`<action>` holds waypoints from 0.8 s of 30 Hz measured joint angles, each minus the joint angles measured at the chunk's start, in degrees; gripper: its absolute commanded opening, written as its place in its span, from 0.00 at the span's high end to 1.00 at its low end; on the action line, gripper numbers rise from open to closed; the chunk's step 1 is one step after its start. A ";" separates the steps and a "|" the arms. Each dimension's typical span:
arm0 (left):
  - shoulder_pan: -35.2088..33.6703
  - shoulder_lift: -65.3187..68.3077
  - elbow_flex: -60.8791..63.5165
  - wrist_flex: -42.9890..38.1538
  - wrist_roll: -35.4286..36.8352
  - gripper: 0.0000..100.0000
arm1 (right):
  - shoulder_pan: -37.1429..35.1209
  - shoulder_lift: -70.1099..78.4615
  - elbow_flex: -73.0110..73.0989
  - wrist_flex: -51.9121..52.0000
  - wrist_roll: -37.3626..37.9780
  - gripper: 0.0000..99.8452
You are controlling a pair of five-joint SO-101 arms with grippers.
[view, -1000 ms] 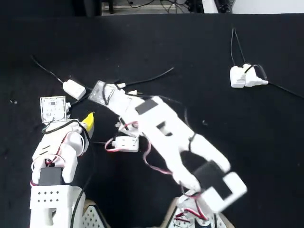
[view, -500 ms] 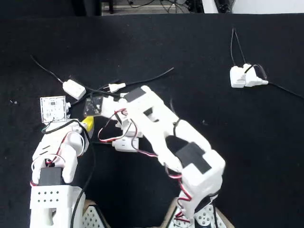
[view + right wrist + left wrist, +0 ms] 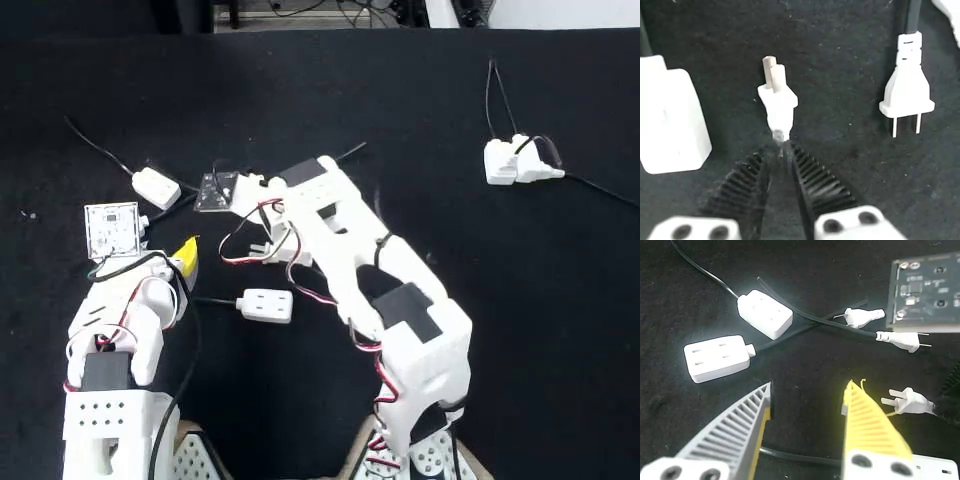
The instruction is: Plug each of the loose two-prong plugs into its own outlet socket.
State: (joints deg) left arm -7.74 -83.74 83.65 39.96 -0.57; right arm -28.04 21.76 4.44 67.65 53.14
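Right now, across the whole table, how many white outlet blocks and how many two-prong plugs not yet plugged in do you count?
Outlet blocks: 3
Unplugged two-prong plugs: 3
Total: 6

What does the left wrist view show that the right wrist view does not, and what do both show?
Left wrist view: the left tool, open; two more outlet blocks. Right wrist view: the right tool shut on the held plug at its cord end. Shared: the held plug, a loose plug beside it, a third plug, and a near outlet block.
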 measured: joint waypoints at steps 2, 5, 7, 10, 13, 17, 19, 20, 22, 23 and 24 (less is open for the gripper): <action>0.00 0.00 0.00 0.00 0.00 0.77 | 0.00 0.00 0.00 0.00 -0.09 0.99; 0.00 0.00 0.00 0.00 0.00 0.77 | -0.53 0.00 0.00 -0.09 -0.53 0.98; 0.00 0.00 0.00 0.00 0.00 0.77 | -1.32 0.00 0.00 -0.26 -1.67 0.92; 0.00 0.00 0.00 0.00 0.00 0.77 | -2.20 0.00 0.00 -0.26 -2.37 0.82; 0.00 0.00 0.00 0.00 0.00 0.77 | -2.29 0.00 0.00 -0.26 -2.37 0.78; 0.00 0.00 0.00 0.00 0.00 0.77 | -2.29 0.62 0.00 -0.26 -2.11 0.79; 0.00 0.00 0.00 0.00 0.00 0.77 | -2.37 1.85 -0.09 -0.26 -1.85 0.79; 0.00 0.00 0.00 0.00 0.00 0.77 | -2.46 2.64 -0.18 -0.35 -1.85 0.79; 0.00 0.00 0.00 0.00 0.00 0.77 | -3.08 3.96 -0.18 -0.44 -1.85 0.79; 0.00 0.00 0.00 0.00 0.00 0.77 | -3.43 4.57 -0.44 -0.53 -1.85 0.79; 0.00 0.00 0.00 0.00 0.00 0.77 | -3.69 5.01 -0.97 -0.44 -1.85 0.81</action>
State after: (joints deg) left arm -7.74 -83.74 83.65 39.96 -0.57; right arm -31.74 26.77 3.47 67.21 51.30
